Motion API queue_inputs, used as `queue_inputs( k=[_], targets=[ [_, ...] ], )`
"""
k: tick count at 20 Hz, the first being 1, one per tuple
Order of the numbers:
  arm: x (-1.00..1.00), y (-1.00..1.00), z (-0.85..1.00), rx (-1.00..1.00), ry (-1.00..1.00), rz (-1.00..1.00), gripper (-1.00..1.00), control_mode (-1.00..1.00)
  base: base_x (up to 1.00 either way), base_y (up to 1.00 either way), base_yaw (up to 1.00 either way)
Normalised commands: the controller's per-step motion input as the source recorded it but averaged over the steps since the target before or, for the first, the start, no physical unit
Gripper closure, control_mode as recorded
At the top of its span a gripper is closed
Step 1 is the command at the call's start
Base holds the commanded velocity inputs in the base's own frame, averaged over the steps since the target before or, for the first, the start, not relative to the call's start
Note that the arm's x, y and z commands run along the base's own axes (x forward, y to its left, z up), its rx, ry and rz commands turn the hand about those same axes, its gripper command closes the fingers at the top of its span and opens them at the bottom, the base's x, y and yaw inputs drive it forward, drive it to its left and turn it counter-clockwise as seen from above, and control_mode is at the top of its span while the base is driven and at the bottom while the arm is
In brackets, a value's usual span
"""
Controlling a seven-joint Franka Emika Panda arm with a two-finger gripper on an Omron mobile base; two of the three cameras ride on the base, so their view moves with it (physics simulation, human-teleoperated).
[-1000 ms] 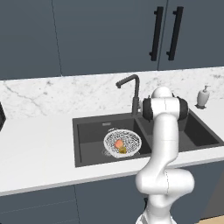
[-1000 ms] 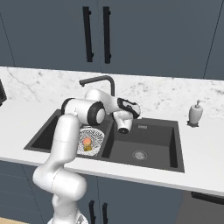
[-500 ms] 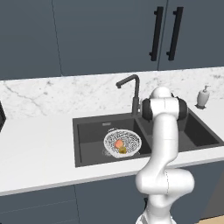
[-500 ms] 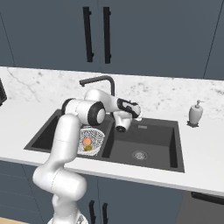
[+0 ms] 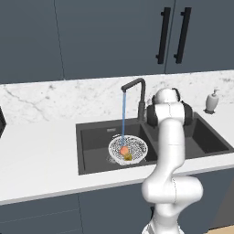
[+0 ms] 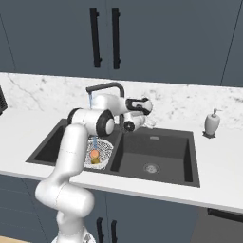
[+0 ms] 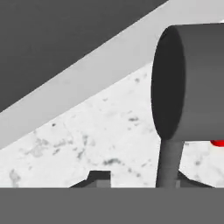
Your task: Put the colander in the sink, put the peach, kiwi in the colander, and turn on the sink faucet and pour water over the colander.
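Observation:
The colander (image 5: 129, 149) (image 6: 99, 151) sits in the left basin of the dark sink (image 5: 93, 142) (image 6: 163, 154). The peach (image 5: 124, 150) (image 6: 95, 154) and the kiwi (image 5: 128, 157) (image 6: 95, 161) lie inside it. A thin blue stream of water (image 5: 123, 118) (image 6: 91, 100) falls from the sink faucet (image 5: 138, 96) (image 6: 107, 88) onto the fruit. My gripper (image 6: 145, 122) hangs just right of the faucet's base, over the divider. In the hand view the faucet's dark lever (image 7: 192, 78) and its stem (image 7: 169, 162) loom close. Too little of my fingertips shows to read how the jaws stand.
A white soap dispenser (image 5: 211, 101) (image 6: 211, 123) stands on the marble counter (image 5: 41, 151) (image 6: 223, 161) right of the sink. The right basin holds just its steel drain (image 6: 151, 168). Dark cabinets with black handles (image 5: 173, 35) (image 6: 105, 37) hang above.
Water now runs from the faucet into the colander; earlier the spout was dry. My hand has shifted slightly up and toward the faucet.

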Motion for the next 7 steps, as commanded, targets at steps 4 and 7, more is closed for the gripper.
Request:
queue_inputs(
  k=[4, 7],
  targets=[
    [-0.51, -0.20, 0.98, 0.38, -0.58, 0.10, 1.00, -1.00, 0.00, 0.00, 0.00],
    [-1.00, -0.84, 0.36, 0.47, -0.34, 0.05, 1.00, -1.00, 0.00, 0.00, 0.00]
  ],
)
